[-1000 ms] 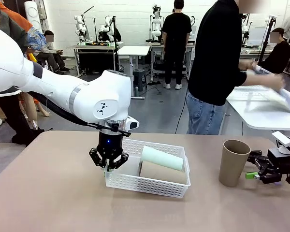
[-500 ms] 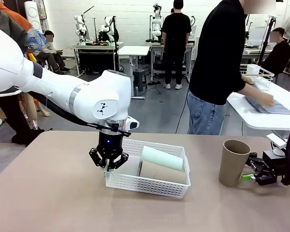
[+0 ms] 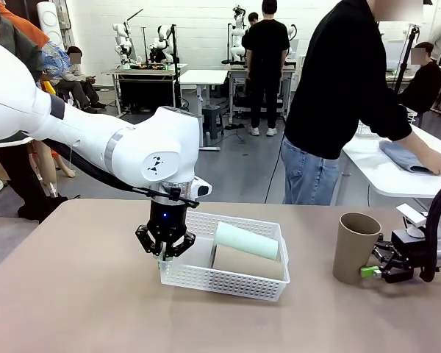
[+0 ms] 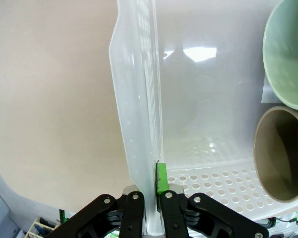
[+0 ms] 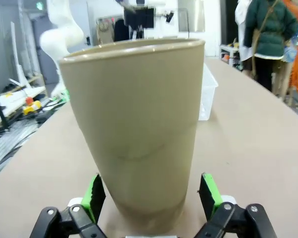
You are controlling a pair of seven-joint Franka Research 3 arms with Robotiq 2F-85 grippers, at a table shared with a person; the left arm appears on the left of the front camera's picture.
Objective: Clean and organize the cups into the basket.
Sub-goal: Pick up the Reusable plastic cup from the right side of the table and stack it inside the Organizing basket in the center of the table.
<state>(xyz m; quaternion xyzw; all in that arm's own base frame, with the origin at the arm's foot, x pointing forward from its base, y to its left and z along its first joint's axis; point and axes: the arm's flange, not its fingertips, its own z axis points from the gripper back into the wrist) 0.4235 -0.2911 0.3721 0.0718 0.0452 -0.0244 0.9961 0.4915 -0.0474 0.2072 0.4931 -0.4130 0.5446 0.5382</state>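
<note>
1. our left gripper (image 3: 164,252) stands at the left end of the basket (image 3: 228,283), jaws clamped on its lattice wall; inside, the mint-green cup (image 3: 246,240) lies at the far side and a tan cup (image 3: 246,262) on the near side, touching.
2. the third cup (image 5: 139,124) stands upright on the table (image 3: 73,294), well right of the basket; our right gripper (image 5: 150,191) sits low at its base, jaws apart, green pads (image 5: 95,193) either side and not yet touching.
3. done well, we judge, the grip closes squarely and gently; the tapered wall could slip or tip, so the left hold should steady the basket.
4. against a second ago, the right gripper has slid leftward to straddle the cup; the left gripper, basket and lying cups are unchanged.
</note>
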